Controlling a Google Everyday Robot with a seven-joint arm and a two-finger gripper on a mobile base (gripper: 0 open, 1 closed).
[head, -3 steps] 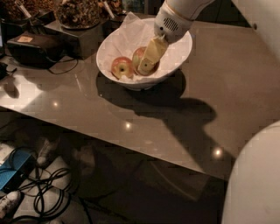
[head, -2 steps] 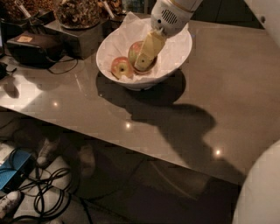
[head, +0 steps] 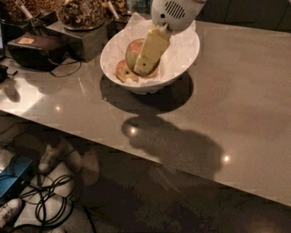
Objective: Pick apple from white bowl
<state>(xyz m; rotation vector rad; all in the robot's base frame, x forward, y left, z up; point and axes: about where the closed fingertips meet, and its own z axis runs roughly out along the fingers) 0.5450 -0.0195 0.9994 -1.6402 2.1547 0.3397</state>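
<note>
The white bowl [head: 184, 54], lined with crumpled white paper, stands on the grey table at the back centre. Two reddish-yellow apples are in view: a larger one [head: 132, 51] held up above the bowl by my gripper and a smaller one [head: 122, 71] in the bowl by the near-left rim. My gripper [head: 144, 66], pale yellow under a white wrist [head: 173, 11], reaches down over the bowl from above. It lies against the right side of the larger apple and hides part of it.
Dark containers of dried food [head: 82, 13] stand behind and to the left of the bowl. A black device [head: 36, 48] with a cable sits at the far left. The table's front edge [head: 136, 154] runs diagonally; cables and a blue object [head: 11, 182] lie on the floor below.
My gripper has moved slightly left and up, with the larger apple. The smaller apple and bowl have not visibly shifted.
</note>
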